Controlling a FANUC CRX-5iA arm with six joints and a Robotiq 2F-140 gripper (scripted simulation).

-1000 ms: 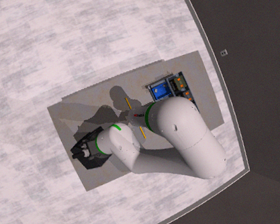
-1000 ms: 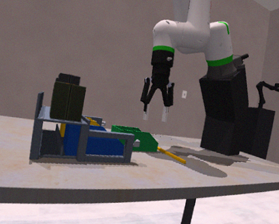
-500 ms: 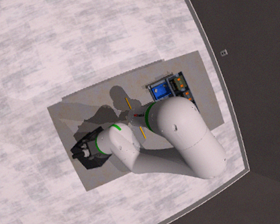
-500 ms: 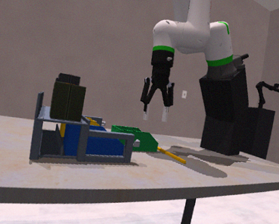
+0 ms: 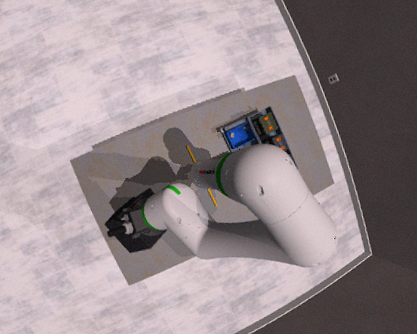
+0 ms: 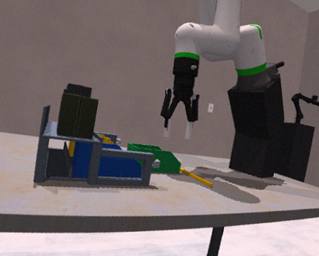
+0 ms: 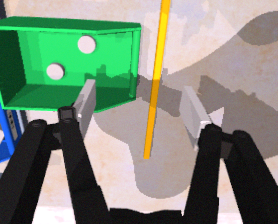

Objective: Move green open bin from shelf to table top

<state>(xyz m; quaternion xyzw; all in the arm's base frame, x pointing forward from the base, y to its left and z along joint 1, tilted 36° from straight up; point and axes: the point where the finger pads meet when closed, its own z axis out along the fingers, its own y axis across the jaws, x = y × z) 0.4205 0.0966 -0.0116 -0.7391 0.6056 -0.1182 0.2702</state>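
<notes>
The green open bin (image 6: 154, 158) sits low on the table top just past the end of the grey shelf (image 6: 93, 156). I cannot tell whether it touches the shelf. In the wrist view the bin (image 7: 70, 62) is upright with its open side up, and two white round parts (image 7: 86, 44) lie in it. My gripper (image 6: 176, 133) hangs well above the table, to the right of the bin, pointing down. It is open and empty. In the wrist view its fingers straddle bare table and a yellow rod, with the left finger over the bin's near rim.
A thin yellow rod (image 6: 196, 178) lies on the table right of the green bin. A blue bin (image 6: 107, 164) sits in the shelf's lower level and a dark olive bin (image 6: 77, 116) stands on its upper level. The robot's black base (image 6: 256, 134) stands at the table's back right.
</notes>
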